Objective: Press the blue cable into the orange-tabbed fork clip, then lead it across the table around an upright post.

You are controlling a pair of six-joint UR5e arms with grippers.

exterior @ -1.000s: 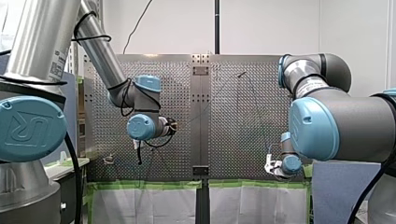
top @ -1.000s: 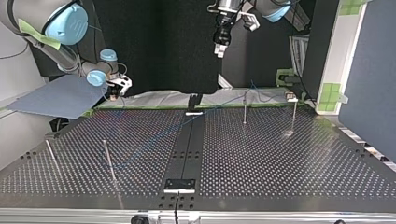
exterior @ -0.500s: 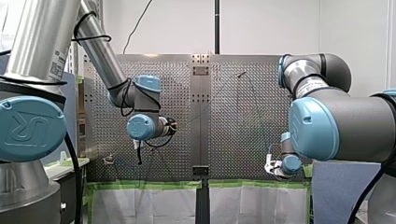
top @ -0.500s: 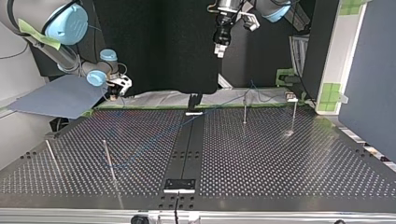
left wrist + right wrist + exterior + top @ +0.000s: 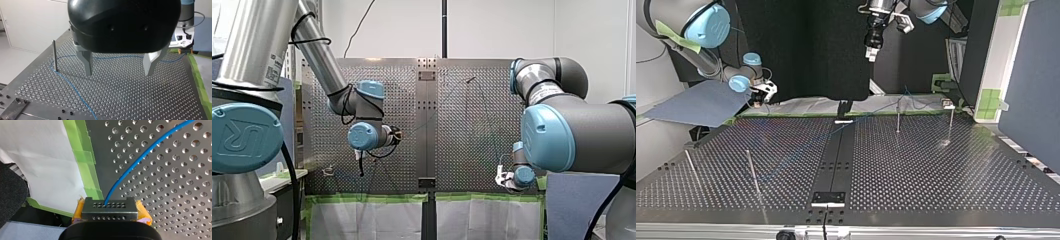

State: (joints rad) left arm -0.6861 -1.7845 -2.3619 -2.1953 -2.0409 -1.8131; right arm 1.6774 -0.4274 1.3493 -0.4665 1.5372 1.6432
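In the right wrist view we are losing the cable (image 5: 135,165) where it is running in behind the tip of our right gripper (image 5: 109,205), whose body the frame edge is cutting off. In the front view our right arm (image 5: 572,135) is covering the edge of the table (image 5: 452,165) at that view's right, and the clip (image 5: 328,171) is showing too small for us to tell its shape.

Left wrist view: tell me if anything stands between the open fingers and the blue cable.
Nothing visible does. My left gripper hangs open above the table; the blue cable runs beyond it, the post well aside.
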